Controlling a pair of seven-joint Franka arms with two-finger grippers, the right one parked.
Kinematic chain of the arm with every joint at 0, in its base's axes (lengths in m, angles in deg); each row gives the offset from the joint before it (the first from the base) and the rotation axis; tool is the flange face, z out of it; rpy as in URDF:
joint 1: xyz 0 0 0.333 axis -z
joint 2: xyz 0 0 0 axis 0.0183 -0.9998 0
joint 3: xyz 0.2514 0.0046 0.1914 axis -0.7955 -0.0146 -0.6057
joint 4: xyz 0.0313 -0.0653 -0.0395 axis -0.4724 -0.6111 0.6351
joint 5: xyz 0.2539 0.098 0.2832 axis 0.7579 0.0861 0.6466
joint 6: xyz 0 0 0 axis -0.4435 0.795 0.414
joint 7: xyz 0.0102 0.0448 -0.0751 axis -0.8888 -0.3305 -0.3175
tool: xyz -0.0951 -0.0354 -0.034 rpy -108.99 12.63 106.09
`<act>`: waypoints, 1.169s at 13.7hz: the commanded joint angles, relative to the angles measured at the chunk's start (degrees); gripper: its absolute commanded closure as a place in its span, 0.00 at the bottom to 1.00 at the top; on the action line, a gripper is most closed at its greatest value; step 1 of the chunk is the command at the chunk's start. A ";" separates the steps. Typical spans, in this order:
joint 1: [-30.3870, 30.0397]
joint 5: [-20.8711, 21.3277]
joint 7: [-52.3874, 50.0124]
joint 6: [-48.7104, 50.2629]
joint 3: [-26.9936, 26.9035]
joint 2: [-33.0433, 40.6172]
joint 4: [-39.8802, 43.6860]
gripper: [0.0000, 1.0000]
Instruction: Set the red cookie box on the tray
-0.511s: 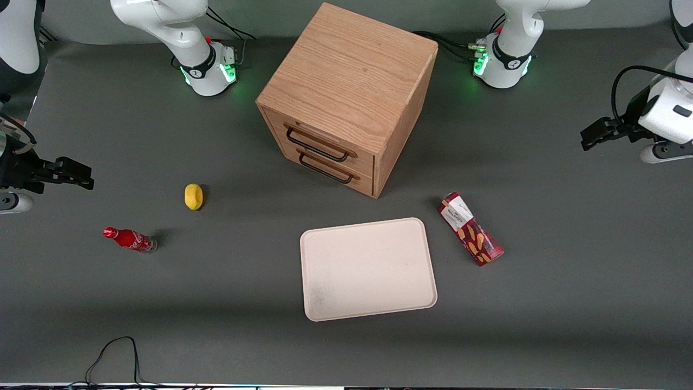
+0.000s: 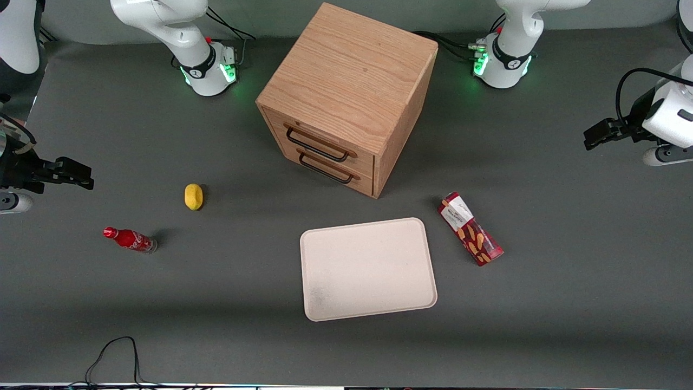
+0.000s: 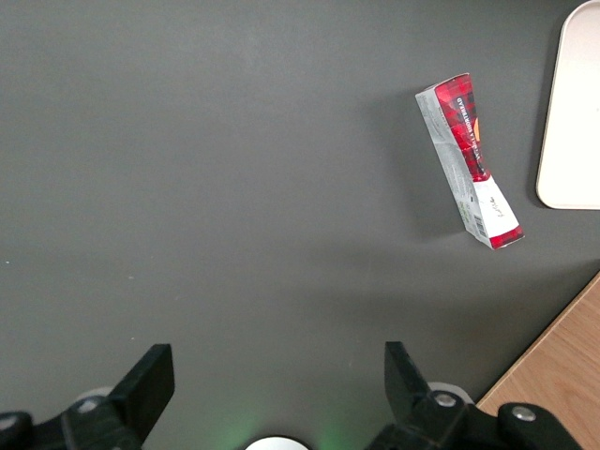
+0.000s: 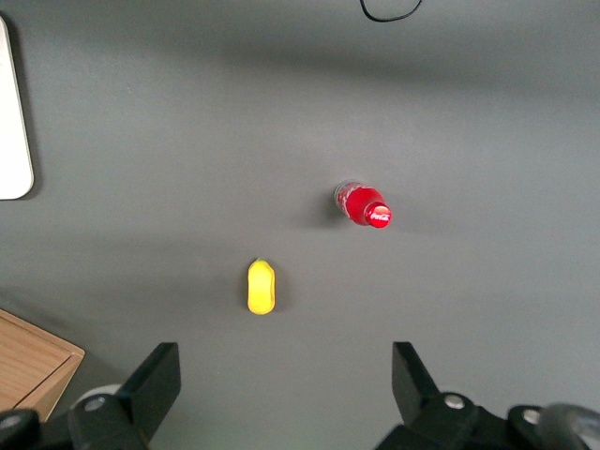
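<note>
Red cookie box [image 2: 470,228]: right of tray [image 2: 368,269], untouched; tool [image 3: 272,389], fingers spread empty, upper right, has hardly moved, approach barely begun

This is a robotics lab set up for manipulation trials, not a home or shop. Two white Franka arms are bolted at their bases [image 2: 208,67] to a table [image 2: 568,303] covered in plain dark-grey matting, with green status lights glowing at each base and black cables trailing off the edge. The working arm's hand [image 2: 595,134] hangs over its end of the table, fingers spread wide apart. The props are few and oddly assorted: a small oak two-drawer cabinet [image 2: 346,97], a cream tray [image 2: 368,268], a red cookie box [image 2: 470,228], a toy lemon [image 2: 193,196] and a miniature red soda bottle [image 2: 130,239], all spaced well apart.
</note>
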 commanded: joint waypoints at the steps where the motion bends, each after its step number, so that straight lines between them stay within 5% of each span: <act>1: 1.17 -0.08 0.46 1.87 -0.98 -0.52 1.45 0.00; 16: 1.08 0.01 0.20 3.62 -0.54 -1.31 3.02 0.00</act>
